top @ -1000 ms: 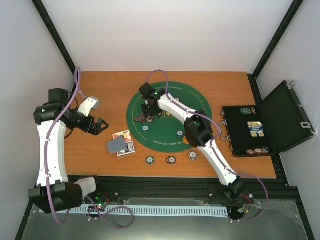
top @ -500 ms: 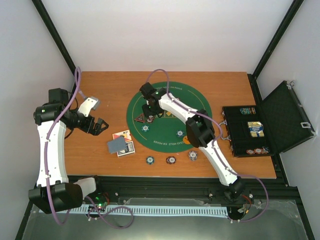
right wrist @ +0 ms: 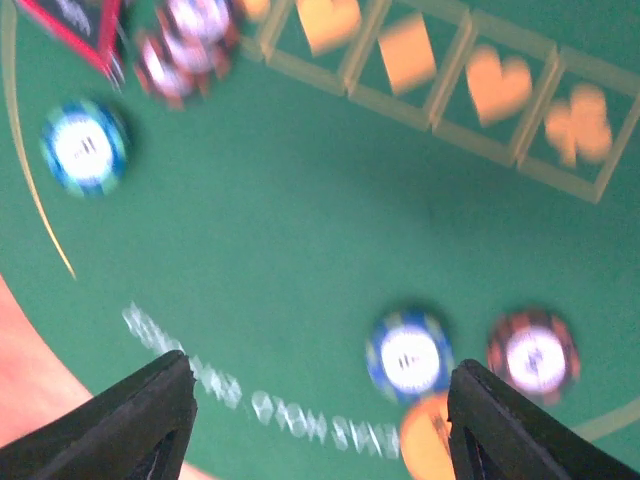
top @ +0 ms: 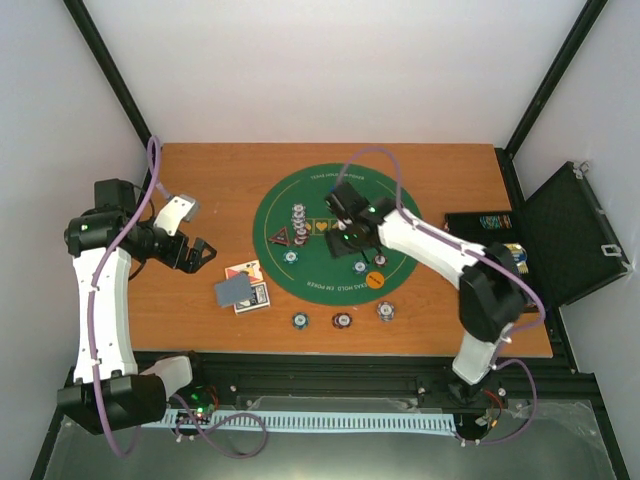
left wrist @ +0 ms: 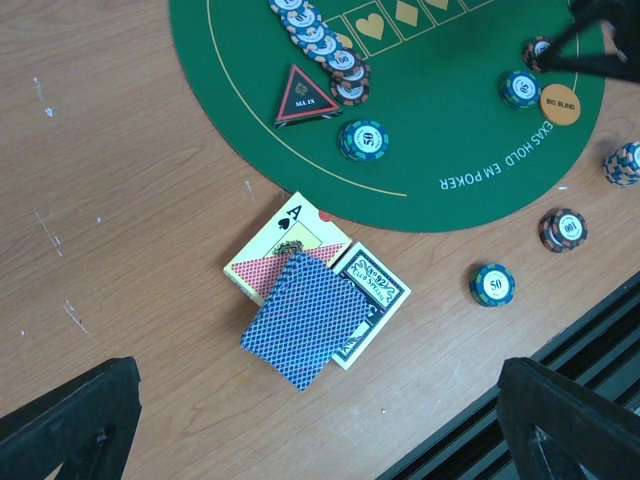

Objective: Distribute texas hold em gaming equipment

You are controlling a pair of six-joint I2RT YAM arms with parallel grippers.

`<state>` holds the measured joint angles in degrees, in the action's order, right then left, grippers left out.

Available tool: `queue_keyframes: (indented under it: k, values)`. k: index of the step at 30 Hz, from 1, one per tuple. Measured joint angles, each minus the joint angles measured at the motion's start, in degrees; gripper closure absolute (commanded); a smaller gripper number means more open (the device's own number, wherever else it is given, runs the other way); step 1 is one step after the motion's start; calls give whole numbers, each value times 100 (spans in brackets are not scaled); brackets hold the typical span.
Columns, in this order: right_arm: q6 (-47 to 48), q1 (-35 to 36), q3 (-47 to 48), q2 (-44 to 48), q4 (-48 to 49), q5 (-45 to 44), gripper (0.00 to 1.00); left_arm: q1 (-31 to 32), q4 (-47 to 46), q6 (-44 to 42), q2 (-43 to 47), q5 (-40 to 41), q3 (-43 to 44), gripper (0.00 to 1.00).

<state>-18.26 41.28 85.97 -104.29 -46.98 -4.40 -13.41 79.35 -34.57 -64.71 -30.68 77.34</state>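
Observation:
Grey-blue-backed cards [left wrist: 310, 320] lie on the wood over two card boxes, left of the mat's near edge [top: 233, 290]. On the green mat [top: 400, 225] are a row of striped chips [top: 298, 215], a black-red triangular marker [top: 282, 237], a teal chip [top: 290, 256], a blue chip [right wrist: 408, 355], a brown chip [right wrist: 533, 355] and an orange disc [top: 374, 280]. Three chips [top: 342, 320] sit on the wood in front of the mat. My right gripper [top: 352, 243] hovers open over the mat's middle, its view blurred. My left gripper [top: 203, 250] is open and empty, left of the cards.
The black hard case [top: 560, 235] stands open at the right edge, with chips and cards inside. A red card box [left wrist: 285, 245] and a Club Special box [left wrist: 375, 285] lie under the loose cards. The black rail [top: 330, 370] runs along the table's near edge.
My right arm has swung from the mat's far left toward its middle and right, uncovering the row of chips. The left arm has not moved.

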Motion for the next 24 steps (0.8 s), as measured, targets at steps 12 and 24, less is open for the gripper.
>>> queue_keyframes:
  k: [12, 24]
  values:
    - [-623, 50, -3320, 2256, 138, -39, 24, 0, 4, 0, 44, -68, -4, 0]
    - [-837, 68, -4035, 2420, 341, 26, 27, 0, 11, 0, 44, -68, -4, 0]
